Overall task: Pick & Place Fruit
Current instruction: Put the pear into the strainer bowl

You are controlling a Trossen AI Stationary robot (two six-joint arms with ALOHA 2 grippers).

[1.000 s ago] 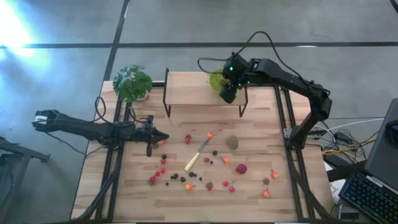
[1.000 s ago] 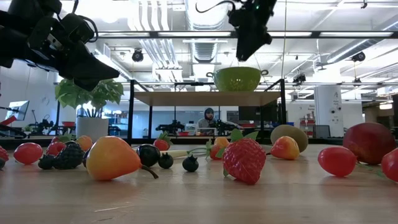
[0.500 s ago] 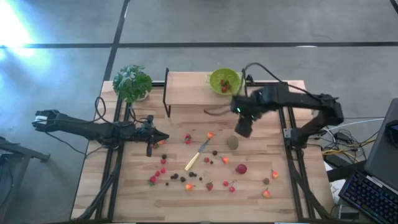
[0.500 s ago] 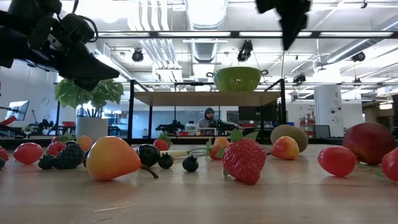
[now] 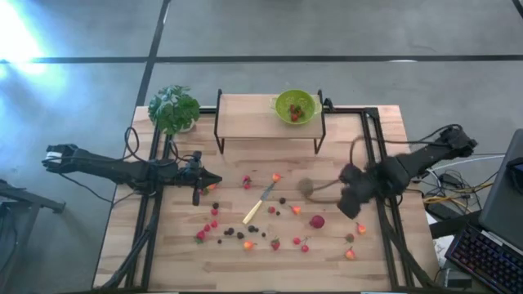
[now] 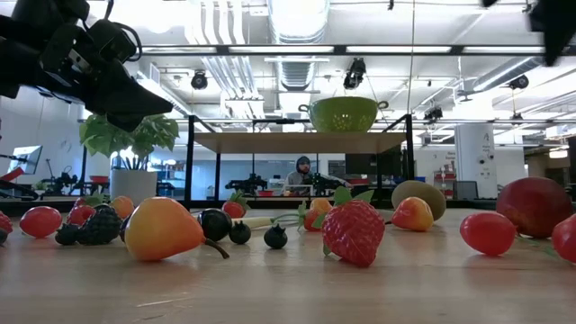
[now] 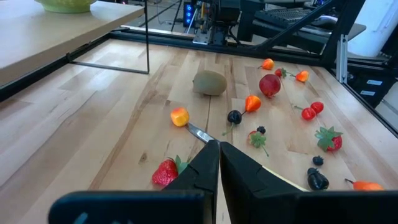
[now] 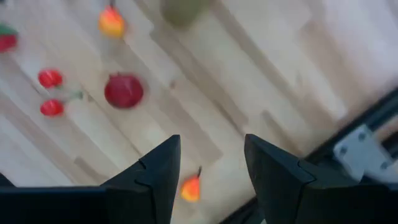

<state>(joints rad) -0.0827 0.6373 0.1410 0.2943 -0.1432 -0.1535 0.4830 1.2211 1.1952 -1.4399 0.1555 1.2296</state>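
Many small fruit pieces lie scattered on the wooden table [image 5: 245,245]: red strawberries, dark berries, orange pieces, a brown-green kiwi [image 5: 306,187] and a dark red ball [image 5: 317,221]. A green bowl [image 5: 295,107] with red fruit inside stands on the raised shelf at the back. My right gripper [image 8: 211,146] hangs open above the table's right side, fingers pointing down, near the kiwi [image 8: 181,9] and the red ball [image 8: 124,91], with nothing between its fingers. My left gripper [image 5: 214,184] stays shut and empty above the table's left side.
A pale-handled knife [image 5: 260,204] lies among the fruit at mid-table. A leafy potted plant [image 5: 173,109] stands at the back left corner. The shelf's black frame [image 5: 219,135] stands on the table's far part. Black rails run along the table's left and right edges.
My right gripper has swung from above the green bowl on the shelf toward the table's near right, sinking somewhat and rolling about its own axis. It now hangs over the fruit by the kiwi. The fruit on the table has not moved.
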